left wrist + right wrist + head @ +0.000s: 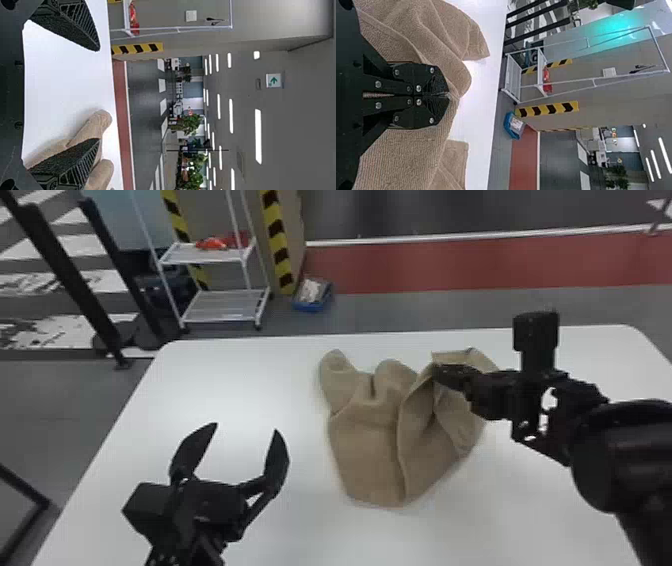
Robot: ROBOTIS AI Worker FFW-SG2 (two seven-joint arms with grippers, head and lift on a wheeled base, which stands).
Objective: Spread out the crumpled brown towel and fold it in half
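The brown towel [370, 440] lies crumpled and folded over itself on the white table, right of centre. My right gripper [437, 371] is at its upper right part, and in the right wrist view that gripper [449, 95] is closed with a pinch of the towel [403, 158] at its tips. My left gripper [246, 430] stands open over the table to the left of the towel, holding nothing. In the left wrist view, the left gripper [99, 95] has its fingers wide apart, with part of the towel [89, 126] beyond the lower one.
The white table [225, 390] extends around the towel, its far edge running behind it. Past that edge stand a white wheeled rack [220, 310] and a blue bin [312, 307] on the floor. Black posts [70, 270] rise at the far left.
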